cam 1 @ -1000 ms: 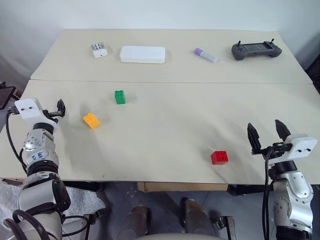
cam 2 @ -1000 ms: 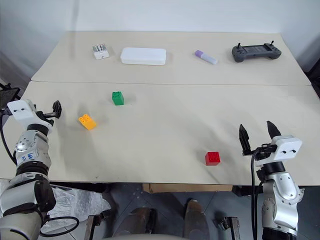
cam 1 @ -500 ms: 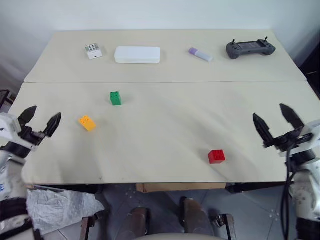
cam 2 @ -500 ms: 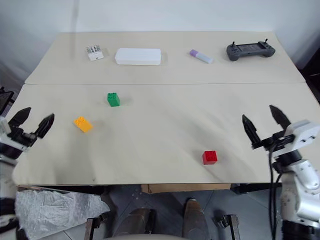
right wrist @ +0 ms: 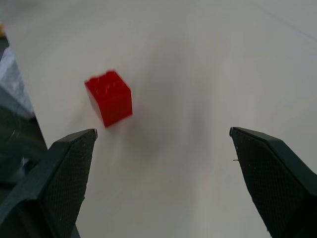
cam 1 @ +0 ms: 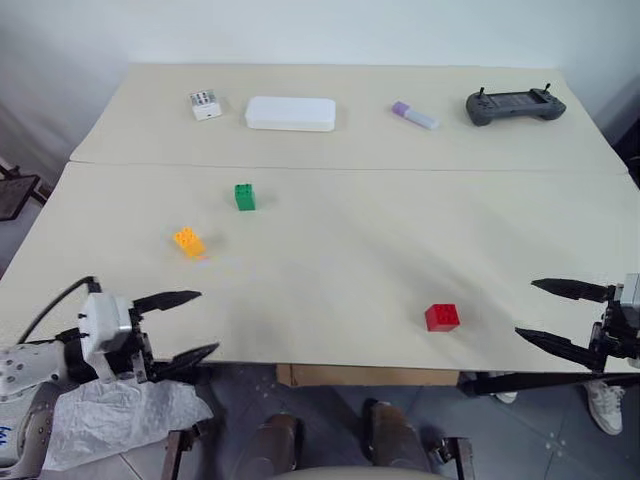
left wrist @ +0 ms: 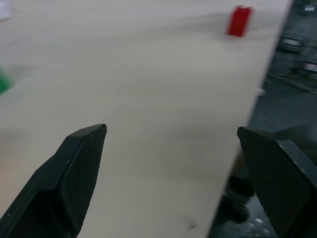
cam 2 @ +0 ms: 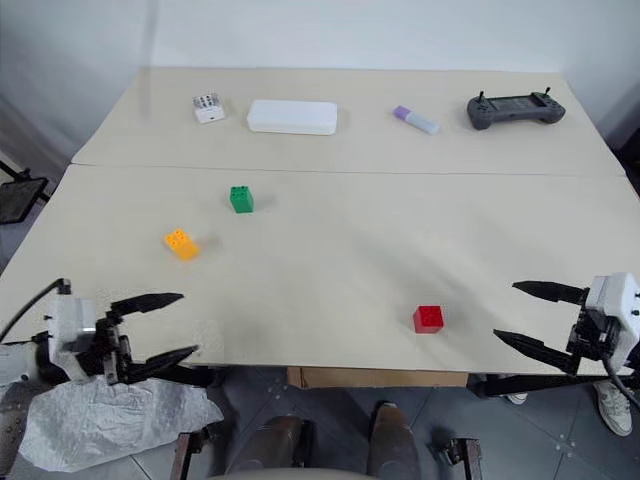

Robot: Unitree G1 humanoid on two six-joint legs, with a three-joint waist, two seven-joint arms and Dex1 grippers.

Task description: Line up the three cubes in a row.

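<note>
Just 3 cubes apart, unboxed.

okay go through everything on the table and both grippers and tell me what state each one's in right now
red cube: upright near the front edge, not held.
green cube: upright, alone.
orange-yellow cube: studs up, turned askew.
left gripper: open, empty.
right gripper: open, empty.
white dotted box: at the far edge.
white case: flat, closed.
purple-capped tube: lying down.
controller: lying flat.
</note>
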